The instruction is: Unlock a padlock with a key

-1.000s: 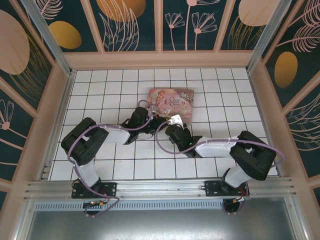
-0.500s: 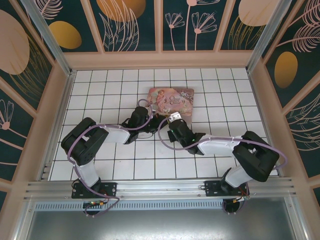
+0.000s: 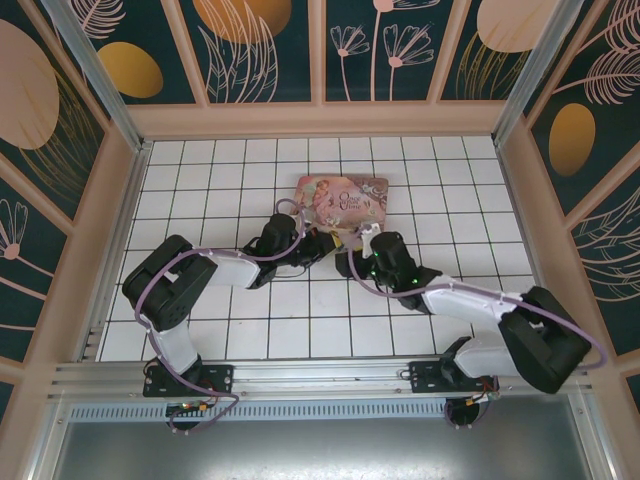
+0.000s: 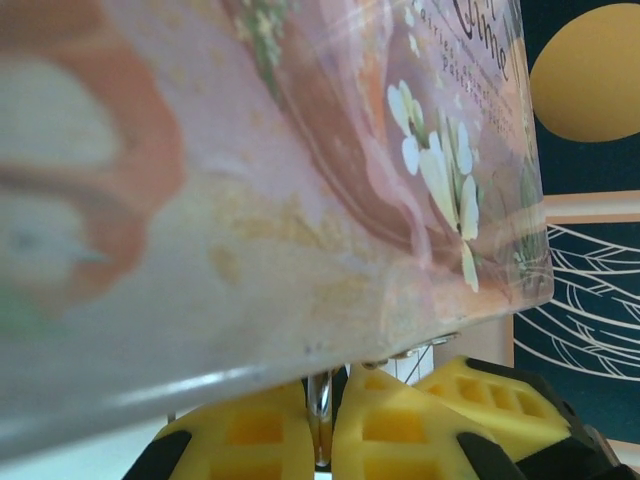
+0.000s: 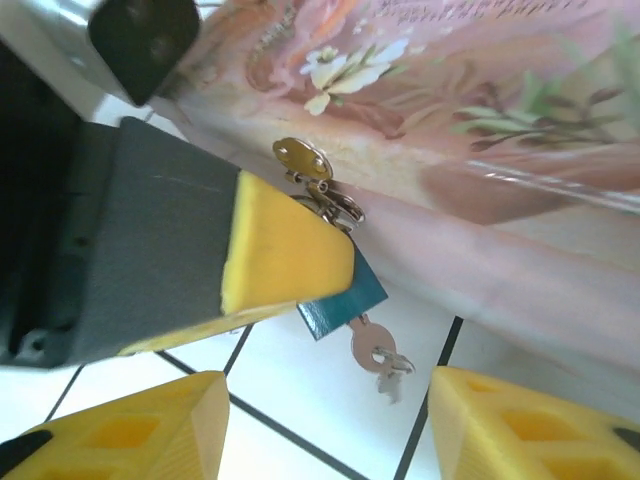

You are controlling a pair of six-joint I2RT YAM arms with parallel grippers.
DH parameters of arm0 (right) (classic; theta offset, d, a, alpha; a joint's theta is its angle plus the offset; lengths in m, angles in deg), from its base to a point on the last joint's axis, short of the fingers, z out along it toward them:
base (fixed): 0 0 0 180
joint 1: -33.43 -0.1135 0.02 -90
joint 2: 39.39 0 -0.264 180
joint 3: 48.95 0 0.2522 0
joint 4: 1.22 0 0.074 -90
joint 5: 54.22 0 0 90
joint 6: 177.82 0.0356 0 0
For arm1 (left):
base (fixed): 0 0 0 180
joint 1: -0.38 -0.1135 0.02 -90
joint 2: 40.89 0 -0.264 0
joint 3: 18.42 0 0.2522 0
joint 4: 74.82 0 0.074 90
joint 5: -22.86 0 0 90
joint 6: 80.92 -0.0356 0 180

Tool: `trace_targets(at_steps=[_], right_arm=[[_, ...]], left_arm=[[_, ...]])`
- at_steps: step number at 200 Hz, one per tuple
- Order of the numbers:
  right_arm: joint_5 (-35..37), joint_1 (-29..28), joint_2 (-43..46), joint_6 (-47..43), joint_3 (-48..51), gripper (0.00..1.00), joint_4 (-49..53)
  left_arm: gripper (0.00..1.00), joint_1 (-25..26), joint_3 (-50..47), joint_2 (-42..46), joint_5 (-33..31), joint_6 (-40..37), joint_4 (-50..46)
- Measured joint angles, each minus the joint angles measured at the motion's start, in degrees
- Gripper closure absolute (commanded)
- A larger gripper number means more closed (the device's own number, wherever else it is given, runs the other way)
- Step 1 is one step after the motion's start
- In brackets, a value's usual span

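Your right pincer (image 5: 325,385) has reopened and stands wide around the key (image 5: 372,352), which seems seated in the padlock (image 5: 345,300), mid surface beside the tin box (image 5: 480,110); your left pincer (image 4: 322,398) grips the padlock, so turning remains

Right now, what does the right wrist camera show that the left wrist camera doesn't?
Right wrist view: the blue padlock with the key in its underside, above white floor tiles, between the open right gripper fingers. Left wrist view: the dark patterned wall beyond the box. Shared: the pink tin box and the left gripper, shut on the padlock.
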Motion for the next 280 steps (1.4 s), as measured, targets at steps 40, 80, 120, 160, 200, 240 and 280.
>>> trace_targets(at_steps=[40,80,120,160,200,240,280], right_arm=[[-1.05,2.19,6.34,10.27,9.31,0.37,-6.56],[-2.21,2.23,6.43,19.85,14.10,0.34,-14.56],[-2.69,2.23,1.70,25.83,14.36,0.34,-22.12],[-2.67,2.32,-5.07,29.75,14.08,0.33,-26.56],[-2.71,4.09,-9.09,32.79,13.49,0.33,-30.12],[-3.80,6.23,-9.86,34.56,12.52,0.33,-31.17],[-4.98,8.55,-11.80,35.71,9.99,0.33,-31.58]], left_arm=[[1.00,0.00,-0.04,0.00,0.00,-2.43,-2.73],[1.00,0.00,-0.04,0.00,0.02,-5.29,-5.53],[1.00,0.07,0.00,0.00,-0.07,-8.37,-7.91],[0.93,0.17,0.81,-0.22,-0.15,-11.72,-10.80],[0.67,0.37,1.09,-0.22,-0.20,-14.25,-12.48],[0.44,0.37,1.09,0.00,-0.42,-15.54,-13.42],[0.20,0.37,1.09,2.91,-1.05,-16.20,-16.00]])
